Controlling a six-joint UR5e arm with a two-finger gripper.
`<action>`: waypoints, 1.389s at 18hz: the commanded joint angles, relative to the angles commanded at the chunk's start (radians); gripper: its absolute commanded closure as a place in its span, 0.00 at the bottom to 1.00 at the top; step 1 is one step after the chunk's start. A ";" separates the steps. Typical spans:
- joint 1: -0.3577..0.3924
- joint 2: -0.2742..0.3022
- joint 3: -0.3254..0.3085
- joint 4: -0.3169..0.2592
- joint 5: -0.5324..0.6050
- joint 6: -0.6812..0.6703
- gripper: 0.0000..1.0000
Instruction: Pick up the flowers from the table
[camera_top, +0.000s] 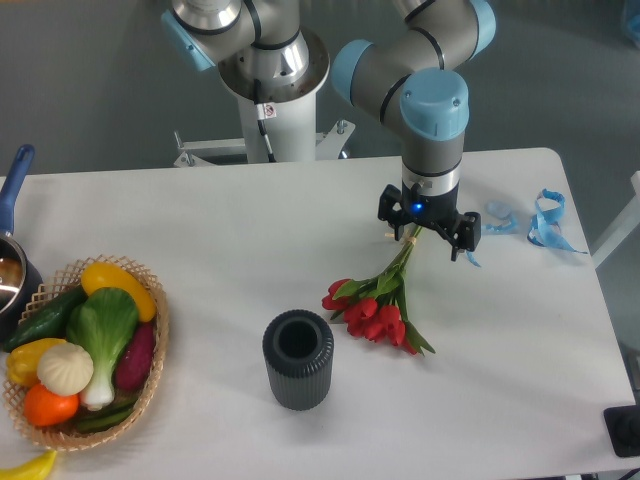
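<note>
The flowers (377, 308), a small bunch of red tulips with green leaves and pale stems, lie on the white table (220, 230) right of centre. The buds point toward the front left and the stems run up to the back right. My gripper (425, 228) is low over the stem ends, pointing straight down. Its black fingers (462, 234) stand spread to either side of the stems, so it looks open. The very tips and the stem ends are hidden under the wrist.
A dark ribbed cylindrical vase (297, 358) stands upright front left of the buds. A wicker basket (150, 360) of vegetables sits at the front left, with a pot (12, 270) behind it. Curly blue ribbon pieces (545, 222) lie right of the gripper.
</note>
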 joint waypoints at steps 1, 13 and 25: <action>-0.002 0.000 0.000 0.000 0.000 0.000 0.00; -0.018 -0.043 -0.006 0.064 -0.011 -0.008 0.00; -0.028 -0.097 -0.031 0.109 -0.009 0.060 0.00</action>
